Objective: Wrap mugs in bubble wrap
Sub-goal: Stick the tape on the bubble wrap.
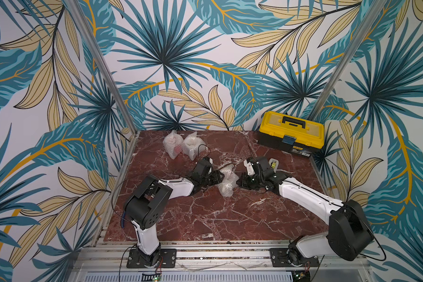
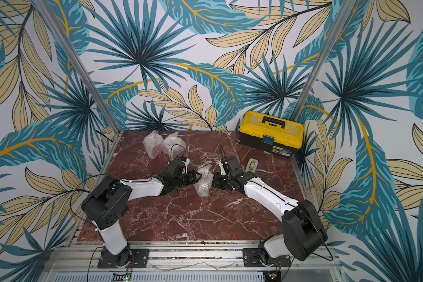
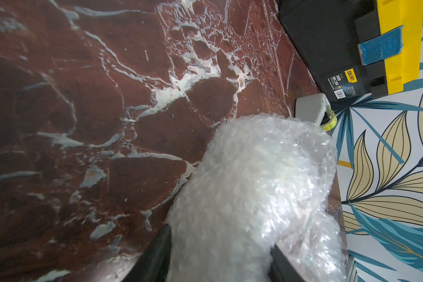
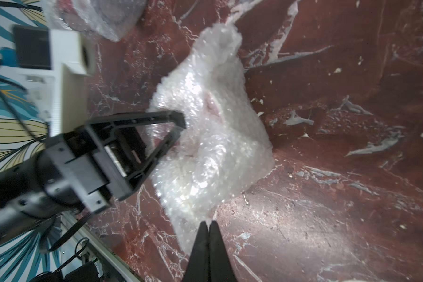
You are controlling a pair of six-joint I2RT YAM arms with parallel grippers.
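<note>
The half-open left hand [image 3: 220, 238] is gripping a lumpy whitish bubble wrap bundle [image 3: 249, 185] on the surface [image 3: 83, 122]; the right hand [image 4: 208, 224] is sitting closed beside it.

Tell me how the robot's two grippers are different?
The left gripper has its jaws apart around the bubble-wrap bundle, squeezing it; the right gripper is pinched fully shut. The left holds the bundle; the right's tips only meet its edge. Both are black, at the same bundle.
</note>
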